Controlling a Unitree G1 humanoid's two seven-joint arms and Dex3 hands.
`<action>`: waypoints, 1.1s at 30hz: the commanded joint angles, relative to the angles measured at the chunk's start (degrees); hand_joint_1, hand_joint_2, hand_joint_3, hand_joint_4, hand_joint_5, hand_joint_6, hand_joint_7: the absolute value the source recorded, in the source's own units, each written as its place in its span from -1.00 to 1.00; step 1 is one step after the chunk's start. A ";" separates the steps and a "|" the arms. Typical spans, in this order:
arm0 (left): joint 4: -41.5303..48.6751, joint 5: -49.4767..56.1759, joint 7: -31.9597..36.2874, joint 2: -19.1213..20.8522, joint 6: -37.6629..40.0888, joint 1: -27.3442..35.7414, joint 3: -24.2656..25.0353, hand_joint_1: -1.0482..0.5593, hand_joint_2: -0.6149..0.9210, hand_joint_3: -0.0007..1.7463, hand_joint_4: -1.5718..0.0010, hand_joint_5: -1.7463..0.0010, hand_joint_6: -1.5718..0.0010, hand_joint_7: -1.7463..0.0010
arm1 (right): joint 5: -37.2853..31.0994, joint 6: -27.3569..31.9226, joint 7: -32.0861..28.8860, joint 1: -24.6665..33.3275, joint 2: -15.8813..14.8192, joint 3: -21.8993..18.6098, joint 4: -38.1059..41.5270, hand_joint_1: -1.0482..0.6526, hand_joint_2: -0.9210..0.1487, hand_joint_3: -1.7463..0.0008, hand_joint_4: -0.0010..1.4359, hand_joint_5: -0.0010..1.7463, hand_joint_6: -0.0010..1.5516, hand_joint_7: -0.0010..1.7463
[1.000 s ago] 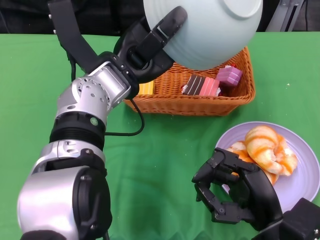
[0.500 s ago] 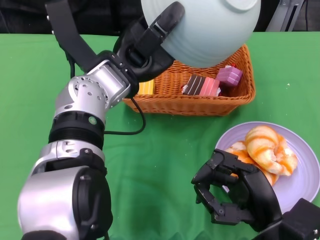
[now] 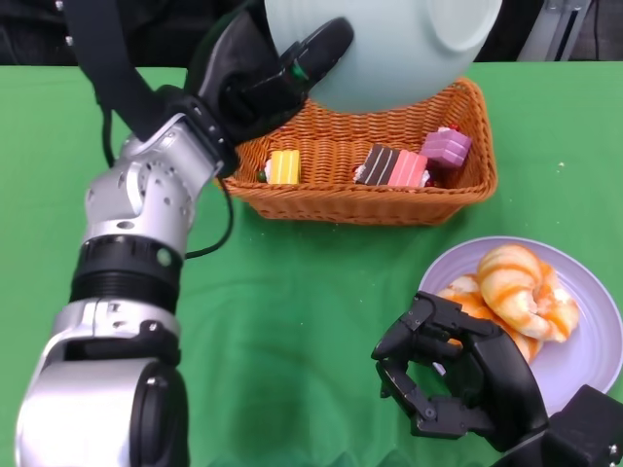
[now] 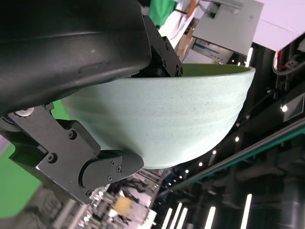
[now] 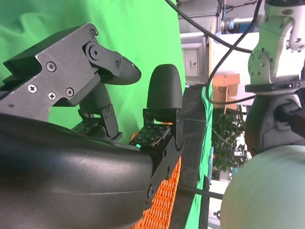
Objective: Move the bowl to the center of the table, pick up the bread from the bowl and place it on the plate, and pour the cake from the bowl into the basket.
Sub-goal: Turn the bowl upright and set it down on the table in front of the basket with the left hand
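While left hand (image 3: 255, 83) grips tilted bowl (image 3: 389, 49) above basket (image 3: 380, 195): right hand (image 3: 453, 375) curled, empty, beside plate (image 3: 584, 341) w/ bread (image 3: 521, 287).

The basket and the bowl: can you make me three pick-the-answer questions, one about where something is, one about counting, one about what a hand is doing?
1. Where is the bread?
A. on the plate
B. in the basket
C. in the bowl

2. How many cake pieces lie in the basket?
A. one
B. four
C. five

3. What is the left hand doing?
A. resting on the table
B. holding the bowl tipped over the basket
C. holding the bread

Answers:
1 A: the bread sits on the plate.
2 B: a yellow, a brown, a pink and a purple piece show in the basket.
3 B: the left hand grips the bowl above it.
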 commanded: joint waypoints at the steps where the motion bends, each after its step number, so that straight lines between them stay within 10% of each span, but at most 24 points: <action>1: -3.47 1.90 -1.61 2.23 -3.78 1.08 -1.64 0.17 0.42 0.43 -0.02 -0.83 -0.18 -0.51 | -0.26 0.52 -1.02 0.07 -0.55 -0.38 -0.40 0.13 -0.30 -0.04 0.06 0.83 -0.08 0.42; 17: -10.78 13.05 -2.15 8.73 -32.61 10.98 -6.32 0.21 0.38 0.45 -0.12 -0.73 -0.20 -0.48 | -0.79 0.81 -2.21 0.04 -0.87 -0.43 -0.74 0.12 -0.32 -0.01 0.03 0.86 -0.10 0.42; 33: 0.49 24.16 8.79 13.90 -74.26 21.21 -4.71 0.27 0.81 -0.08 0.17 -0.93 0.05 -0.67 | 1.13 0.90 -1.65 -0.61 -0.62 -0.85 -2.17 0.16 -0.27 -0.12 -0.01 0.87 -0.11 0.44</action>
